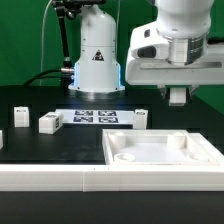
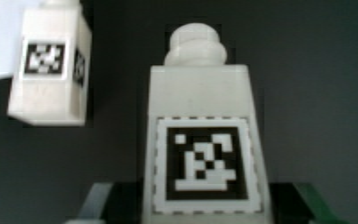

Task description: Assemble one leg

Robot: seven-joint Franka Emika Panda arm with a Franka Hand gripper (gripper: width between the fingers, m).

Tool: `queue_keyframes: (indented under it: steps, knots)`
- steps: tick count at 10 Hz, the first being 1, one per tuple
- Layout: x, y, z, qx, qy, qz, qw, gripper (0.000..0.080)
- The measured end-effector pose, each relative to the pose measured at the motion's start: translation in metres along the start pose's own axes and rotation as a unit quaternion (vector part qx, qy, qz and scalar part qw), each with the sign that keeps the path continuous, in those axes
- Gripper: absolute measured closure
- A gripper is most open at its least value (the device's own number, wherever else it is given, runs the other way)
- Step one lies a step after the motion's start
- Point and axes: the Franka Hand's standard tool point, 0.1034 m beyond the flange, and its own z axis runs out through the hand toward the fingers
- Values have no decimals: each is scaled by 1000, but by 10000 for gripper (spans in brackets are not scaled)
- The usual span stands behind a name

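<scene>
The claw [image 1: 178, 95] grasps a leg [image 2: 201, 120] above the worktop [image 1: 60, 148], seemingly mid-carry; next its peg [image 2: 194, 45] likely needs aligning with a corner of the panel [image 1: 165, 134]

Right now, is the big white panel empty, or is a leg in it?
Empty. The panel shows only a bare recess where visible; a leg lies outside it.

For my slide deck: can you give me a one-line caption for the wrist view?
Wrist view: tagged leg centred between the fingers of the gripper, second tagged leg apart to one side.
</scene>
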Motion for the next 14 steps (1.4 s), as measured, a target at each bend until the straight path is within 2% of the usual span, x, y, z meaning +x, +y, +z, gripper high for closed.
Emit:
queue_keyframes:
  steps: [2,4,7,9,10,11,13,14]
  knots:
    - [6,4,-26,-2,50,-20,999,506]
    - [16,3,-43,8,118,-24,993,506]
    - [21,-2,-42,19,220,-30,975,506]
    - [32,-2,-41,24,294,-45,954,506]
    - [40,-1,-50,23,324,-54,944,506]
    - [49,-2,-61,29,370,-61,926,506]
    - [58,-1,-70,28,410,-79,908,506]
    - [58,-5,-73,40,461,-77,883,506]
